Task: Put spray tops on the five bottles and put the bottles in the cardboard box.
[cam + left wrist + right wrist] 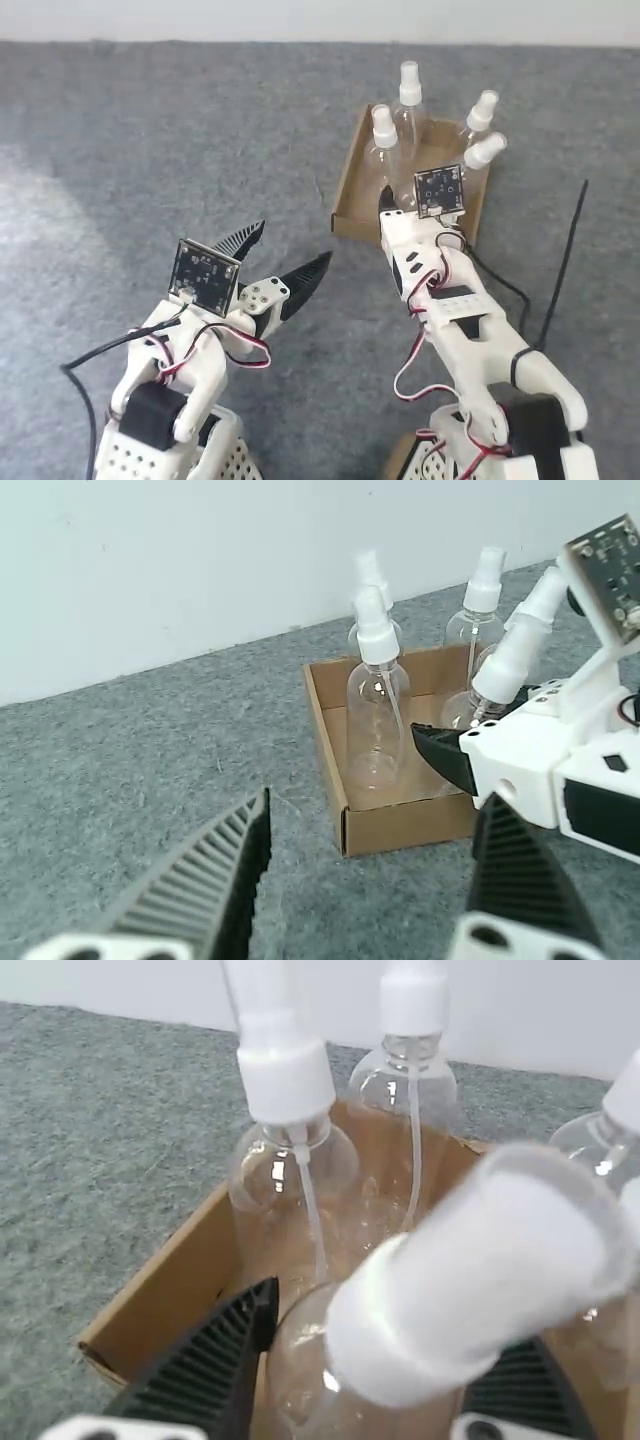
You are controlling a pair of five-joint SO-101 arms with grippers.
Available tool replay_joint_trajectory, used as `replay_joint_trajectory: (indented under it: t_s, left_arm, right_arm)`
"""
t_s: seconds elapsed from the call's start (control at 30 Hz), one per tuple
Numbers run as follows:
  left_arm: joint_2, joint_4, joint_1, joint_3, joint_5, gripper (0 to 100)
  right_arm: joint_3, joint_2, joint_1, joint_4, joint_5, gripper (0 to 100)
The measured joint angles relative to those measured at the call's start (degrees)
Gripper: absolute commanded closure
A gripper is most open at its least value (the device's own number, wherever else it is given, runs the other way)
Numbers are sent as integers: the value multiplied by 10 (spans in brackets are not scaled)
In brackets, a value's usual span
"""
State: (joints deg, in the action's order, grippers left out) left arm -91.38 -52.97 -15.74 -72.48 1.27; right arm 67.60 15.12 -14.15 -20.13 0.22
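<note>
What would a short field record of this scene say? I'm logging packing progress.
box: cardboard, on grey carpet, bottles standing inside
bottles: five with spray tops, counted in the left wrist view
tilted bottle: between the jaws of the right gripper, over the box
left gripper: open, over carpet, apart from the box

Bottles (385, 150) in cardboard box (348, 172)
</note>
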Motion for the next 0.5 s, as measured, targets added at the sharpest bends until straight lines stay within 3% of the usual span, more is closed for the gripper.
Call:
replay_joint_trajectory:
  t_s: [0.5]
  left_arm:
    - [0, 0, 0, 0, 0, 697]
  right_arm:
    - [-1, 0, -13, 0, 26, 745]
